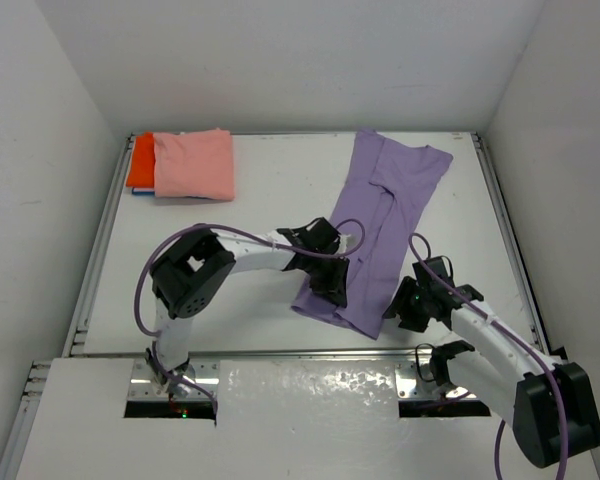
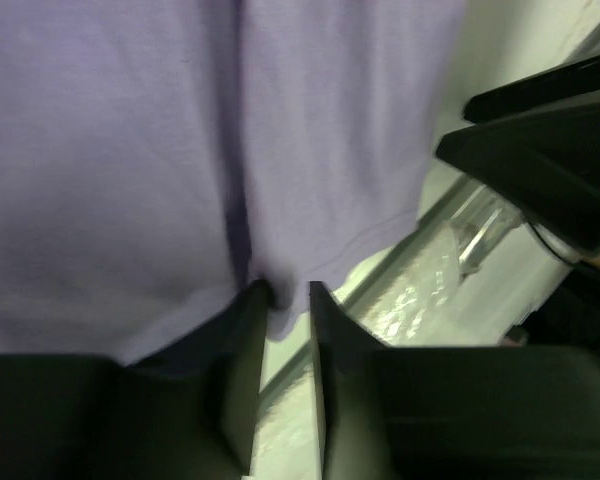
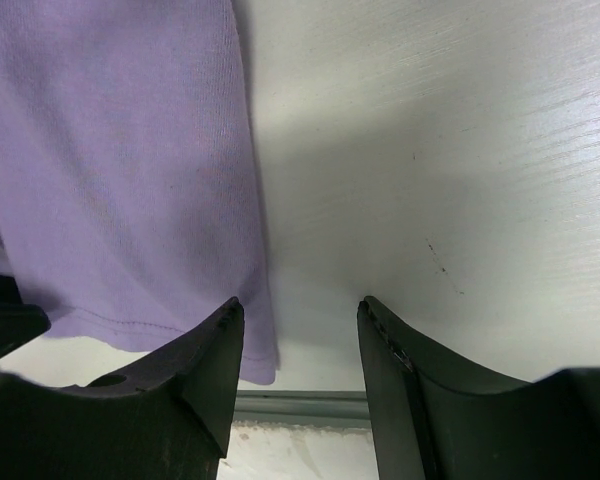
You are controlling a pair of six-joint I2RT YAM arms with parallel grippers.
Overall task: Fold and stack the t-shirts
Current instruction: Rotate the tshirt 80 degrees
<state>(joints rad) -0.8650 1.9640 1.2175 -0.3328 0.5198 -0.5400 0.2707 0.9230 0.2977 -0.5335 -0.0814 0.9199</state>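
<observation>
1. Closest to the lens is my left claw [image 2: 288, 296]. Its jaws are drawn narrow, with a pucker of hem caught between the tips. I read it as a pinch on the lavender t-shirt [image 1: 385, 210], and a thin bite only.
2. Lavender t-shirt: it lies long and narrow on the table [image 1: 270, 190], apparently doubled lengthwise, and runs from the far right down toward the near edge. The hem end is nearest me, with the right claw at its right corner and the left claw near its middle.
3. Right claw [image 3: 300, 312]: released, with the jaws wide and low over the hem's right corner. One finger is above the cloth edge and the other above bare table. It grasps nothing.
4. Salmon-pink t-shirt [image 1: 195, 165]: folded in the far left corner, on top of the orange-red t-shirt [image 1: 140, 160], which shows only along the stack's left side. Both are well apart from the work.
5. Risks:
   - The left bite is shallow, so the hem could slip out on a lift.
   - The left bite may hold only one layer, so the fold would open.
   - With only one spot gripped, a pull would skew the cloth.
   - The right claw straddles the very edge and could close on bare table, missing the cloth.
6. Pose: the left arm is elbowed up and reaches rightward across the table, wrist tipped down at the hem. The right arm stretches low, forward and to the left, fingers pointing down beside the near rail [image 3: 300, 405].
</observation>
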